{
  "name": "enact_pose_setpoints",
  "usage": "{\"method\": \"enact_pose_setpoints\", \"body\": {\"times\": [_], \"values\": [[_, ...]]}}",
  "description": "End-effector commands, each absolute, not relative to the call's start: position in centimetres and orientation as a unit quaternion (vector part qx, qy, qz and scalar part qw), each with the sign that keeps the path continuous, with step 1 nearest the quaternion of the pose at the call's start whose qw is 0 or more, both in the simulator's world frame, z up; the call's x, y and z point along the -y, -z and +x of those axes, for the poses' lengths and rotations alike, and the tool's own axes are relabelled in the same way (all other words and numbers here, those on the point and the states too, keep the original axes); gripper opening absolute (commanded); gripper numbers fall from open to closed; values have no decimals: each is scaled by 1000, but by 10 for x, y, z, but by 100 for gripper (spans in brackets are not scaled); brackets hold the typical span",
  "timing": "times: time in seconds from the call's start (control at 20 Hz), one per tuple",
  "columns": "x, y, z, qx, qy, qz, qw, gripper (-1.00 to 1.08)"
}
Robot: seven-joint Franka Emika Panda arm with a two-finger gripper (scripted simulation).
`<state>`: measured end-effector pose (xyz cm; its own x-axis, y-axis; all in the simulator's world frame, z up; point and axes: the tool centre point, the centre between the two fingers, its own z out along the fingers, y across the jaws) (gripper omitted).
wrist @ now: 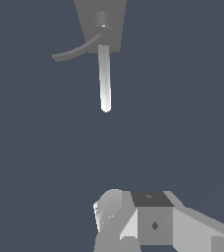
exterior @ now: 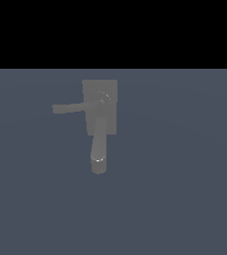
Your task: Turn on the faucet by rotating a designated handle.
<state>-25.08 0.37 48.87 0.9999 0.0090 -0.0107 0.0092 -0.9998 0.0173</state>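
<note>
Matte grey faucet [exterior: 100,107] untouched; slim grey bar handle [exterior: 70,107] pointing toward the exterior view's left. Claw [wrist: 133,224] well apart, opening impossible to tell.

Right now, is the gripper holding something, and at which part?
Nothing is held. In the wrist view the faucet and its handle stand apart from the arm, untouched. The fingertips are not visible.

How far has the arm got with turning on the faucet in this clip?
Nothing looks done yet. In the exterior view, the faucet stands alone, its handle pointing to the exterior view's left, and no arm is near it. The wrist view shows the faucet at a distance, with only part of the arm's hardware in frame, and the gripper cannot be made out. Left: approach, contact the handle, rotate it.
</note>
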Motion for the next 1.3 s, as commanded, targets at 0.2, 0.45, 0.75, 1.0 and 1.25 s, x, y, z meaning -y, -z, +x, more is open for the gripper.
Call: {"method": "enact_pose_setpoints", "body": {"times": [0.2, 0.45, 0.75, 1.0, 1.25], "values": [[-1, -487, -251, 1, 11, 1000, 14, -100], [5, -487, -250, 11, 13, 999, 38, -100], [12, -496, -248, 20, -7, 996, 89, -100], [14, -504, -245, 23, -24, 992, 124, -100], [19, -505, -245, 30, -23, 990, 137, -100]]}}
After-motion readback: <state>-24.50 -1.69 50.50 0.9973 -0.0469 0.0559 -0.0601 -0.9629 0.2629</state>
